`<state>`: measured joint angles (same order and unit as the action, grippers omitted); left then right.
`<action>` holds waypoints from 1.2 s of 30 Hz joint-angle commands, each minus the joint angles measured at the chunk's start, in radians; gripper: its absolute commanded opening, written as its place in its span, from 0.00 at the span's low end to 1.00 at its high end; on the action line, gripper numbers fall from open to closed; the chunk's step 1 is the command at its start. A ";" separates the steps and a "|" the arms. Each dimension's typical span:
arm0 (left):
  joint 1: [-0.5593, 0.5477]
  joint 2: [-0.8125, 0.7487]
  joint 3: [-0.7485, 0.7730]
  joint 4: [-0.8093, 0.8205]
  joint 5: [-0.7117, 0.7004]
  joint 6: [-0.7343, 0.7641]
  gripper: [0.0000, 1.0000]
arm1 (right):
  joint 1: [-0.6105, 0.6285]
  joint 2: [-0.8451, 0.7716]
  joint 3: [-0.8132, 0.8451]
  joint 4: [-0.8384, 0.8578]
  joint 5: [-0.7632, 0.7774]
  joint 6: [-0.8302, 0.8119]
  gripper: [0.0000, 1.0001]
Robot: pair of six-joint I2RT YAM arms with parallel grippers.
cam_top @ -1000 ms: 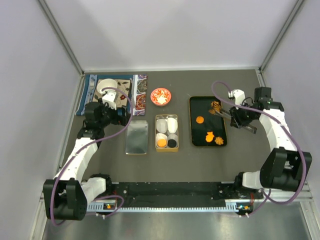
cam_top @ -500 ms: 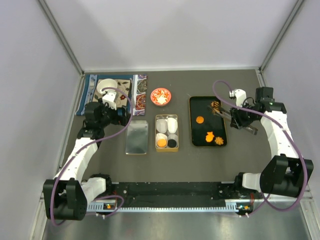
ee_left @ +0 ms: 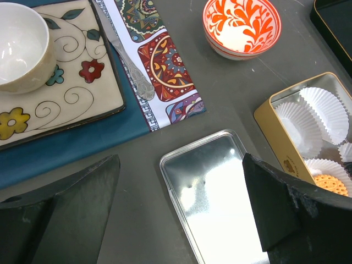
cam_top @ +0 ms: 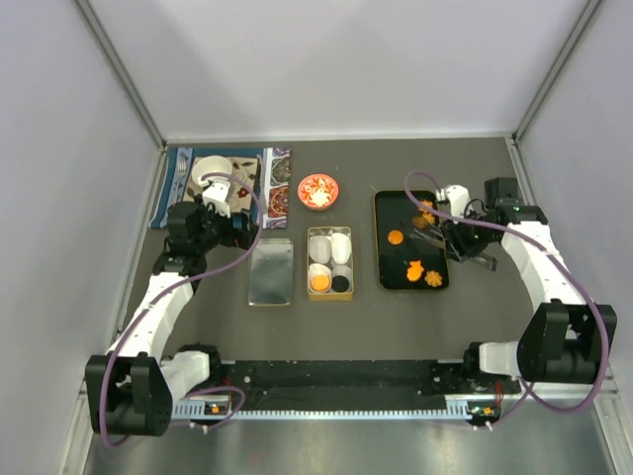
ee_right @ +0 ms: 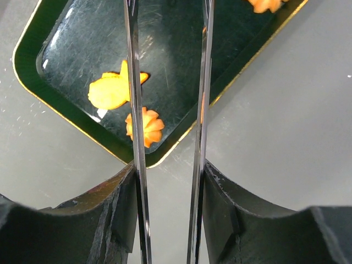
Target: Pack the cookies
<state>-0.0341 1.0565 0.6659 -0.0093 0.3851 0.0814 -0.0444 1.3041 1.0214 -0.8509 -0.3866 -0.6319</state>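
Note:
Orange cookies lie on the black tray (cam_top: 384, 213): a round one (cam_top: 395, 237), a fish shape (cam_top: 415, 267), a flower (cam_top: 433, 279) and one at the far end (cam_top: 426, 207). My right gripper (cam_top: 457, 240) is shut on metal tongs (cam_top: 435, 223) that reach over the tray. In the right wrist view the tongs (ee_right: 133, 110) stand parted with nothing between the blades, above the fish cookie (ee_right: 110, 92) and flower cookie (ee_right: 146, 125); their tips are out of frame. My left gripper (cam_top: 242, 230) hangs open over the lid (ee_left: 220, 203).
A gold tin (cam_top: 329, 262) of white paper cups holds an orange cookie (cam_top: 319, 283) and a black one (cam_top: 340, 284). Its silver lid (cam_top: 271, 272) lies to the left. A red-and-white dish (cam_top: 317, 191) and a placemat with plate and cup (cam_top: 213, 178) sit behind.
My right arm has swung left, bringing the tongs further over the tray, and the tongs' blades have spread a little. The left arm has not moved.

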 commanded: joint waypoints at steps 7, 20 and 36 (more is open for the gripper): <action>-0.003 -0.013 0.006 0.019 0.012 0.008 0.99 | 0.095 0.029 -0.053 0.095 0.043 0.029 0.47; -0.001 -0.003 0.004 0.020 0.009 0.012 0.99 | 0.138 0.057 -0.078 0.151 0.095 0.043 0.50; -0.003 -0.003 0.004 0.022 0.008 0.012 0.99 | 0.179 0.060 -0.101 0.171 0.129 0.052 0.50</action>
<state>-0.0341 1.0569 0.6659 -0.0101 0.3847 0.0818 0.1108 1.3685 0.9230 -0.7132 -0.2672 -0.5953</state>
